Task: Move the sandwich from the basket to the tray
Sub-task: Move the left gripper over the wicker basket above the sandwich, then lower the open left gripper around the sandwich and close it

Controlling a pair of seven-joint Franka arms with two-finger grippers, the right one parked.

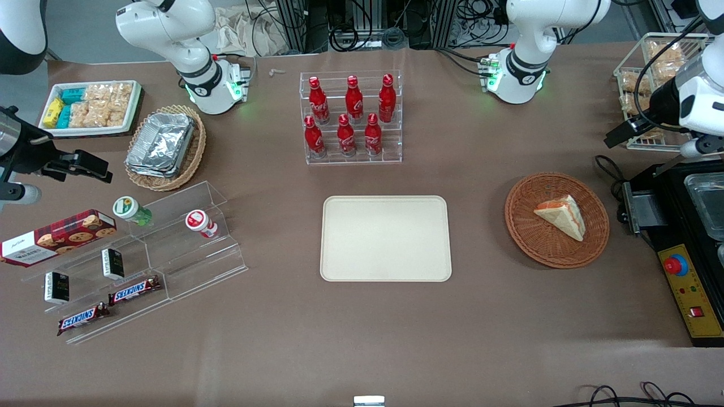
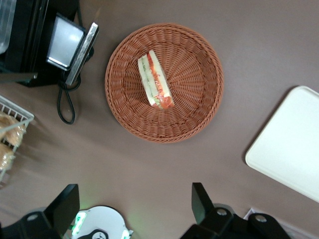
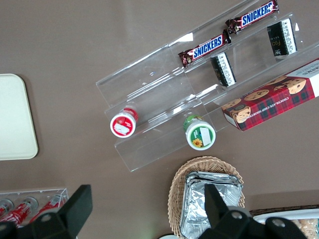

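The sandwich (image 1: 561,215) is seen lying in the round reddish-brown basket (image 1: 557,219), on its side near the middle of the weave, with its orange-red and green filling shown along the cut edge in the left wrist view (image 2: 155,80). Nothing else is held by the basket (image 2: 164,82). The cream tray (image 1: 386,238) is set flat on the brown tabletop (image 1: 362,339) beside the basket, toward the parked arm's end, and nothing is carried on it (only its rounded corner is caught by the left wrist camera (image 2: 289,144)).

The left arm's hand (image 2: 134,204) is held above the tabletop, well apart from the sandwich, with its two fingers (image 2: 199,201) spread wide and nothing between them. In the front view the hand (image 1: 625,133) is found near the working arm's end of the tabletop, farther from the camera than the basket.

Six red bottles (image 1: 350,116) are stood in two rows in a clear acrylic rack (image 1: 350,158), farther from the front camera than the tray. Foil containers (image 1: 161,141) are stacked in a lighter tan wicker basket (image 1: 189,164) toward the parked arm's end, and snack packs (image 1: 93,104) are held in a white tray (image 1: 90,131) beside it. A wire basket (image 1: 633,62) with baked goods is placed at the working arm's end.
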